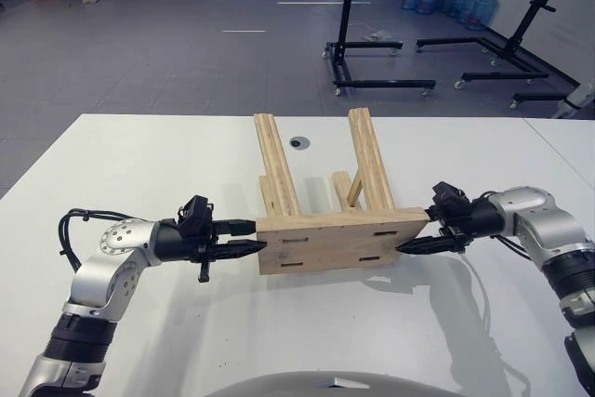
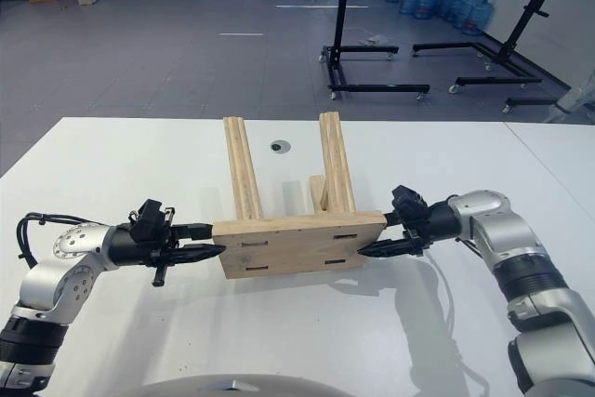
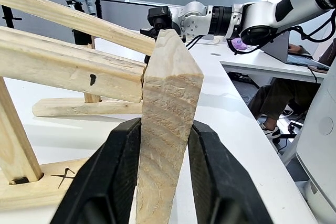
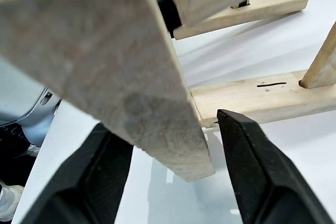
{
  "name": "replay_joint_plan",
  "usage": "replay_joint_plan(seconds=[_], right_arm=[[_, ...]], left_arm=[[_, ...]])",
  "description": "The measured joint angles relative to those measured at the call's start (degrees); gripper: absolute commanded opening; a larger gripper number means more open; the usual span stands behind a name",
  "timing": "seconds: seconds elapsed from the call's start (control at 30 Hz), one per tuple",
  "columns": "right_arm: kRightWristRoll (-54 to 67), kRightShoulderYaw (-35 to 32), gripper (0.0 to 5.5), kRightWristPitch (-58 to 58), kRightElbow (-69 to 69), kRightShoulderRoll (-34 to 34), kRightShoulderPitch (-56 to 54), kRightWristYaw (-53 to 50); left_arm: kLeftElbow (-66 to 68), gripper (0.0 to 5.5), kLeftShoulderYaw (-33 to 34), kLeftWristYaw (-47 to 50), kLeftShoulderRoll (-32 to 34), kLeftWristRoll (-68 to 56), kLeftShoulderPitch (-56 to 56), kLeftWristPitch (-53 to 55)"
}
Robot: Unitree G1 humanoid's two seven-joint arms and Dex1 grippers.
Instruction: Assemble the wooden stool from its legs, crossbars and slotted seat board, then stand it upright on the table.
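One table (image 1: pixel 139 155), white, w/ the stool (image 1: pixel 325 202) lying on its side around the middle, seat toward me, legs pointing away. It looks fully put together, so I judge assembly done and the step in hand is tipping it upright.

Seat board (image 1: pixel 335 239) stands on edge, its slots (image 1: pixel 296 241) facing me. Two legs (image 1: pixel 279 165) run flat away from it, w/ short crossbars from them down to the lower legs.

My left gripper (image 1: pixel 256 236) is at the board's left end, and its fingers (image 3: pixel 113 177) pinch the edge from both faces. My right gripper (image 1: pixel 416 231) is at the right end. Its fingers (image 4: pixel 252 166) straddle the edge but are spread, w/ a gap on one side, so no grip yet, I think.

Next move, as I see it: close the right side, then both arms lift and swing the legs down together. Uneven pull could twist the joints loose.

Hard to tell: whether the board's lower edge rests on the table or hangs just off it. Joints behind the board are hidden.
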Motion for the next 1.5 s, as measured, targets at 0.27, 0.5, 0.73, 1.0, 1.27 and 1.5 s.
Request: replay_joint_plan(seconds=[0.27,0.5,0.73,1.0,1.27,1.5], right_arm=[[2.88,-1.61,1.62,1.31,-0.32,1.24,0.72,0.01],[19.07,-10.73,1.4,23.17,-11.74,-0.89,3.49,-1.15],[35.7,-23.66,1.37,40.74,-25.88,2.17,7.34,-13.65],[53.78,-29.15,1.37,46.35,-32.27,6.07,14.2,-35.01],[78.82,-29.21,1.36,36.76,-35.54,18.83,16.86,-67.45],[78.52,-32.28,1.3,25.68,-39.2,35.47,12.91,-91.45]], left_arm=[[1.09,1.23,1.28,0.1,-0.14,-1.92,-0.95,0.57],[0.24,1.23,8.63,2.47,-2.56,-14.51,-1.69,5.51],[-6.34,1.24,16.45,11.58,-7.14,-28.64,-1.86,10.63],[-13.77,1.24,17.38,31.91,-15.37,-38.33,0.06,13.5],[-22.8,1.24,14.97,57.47,-25.26,-43.46,4.53,13.07],[-19.11,1.24,16.25,77.61,-25.69,-49.07,-4.29,15.96]])
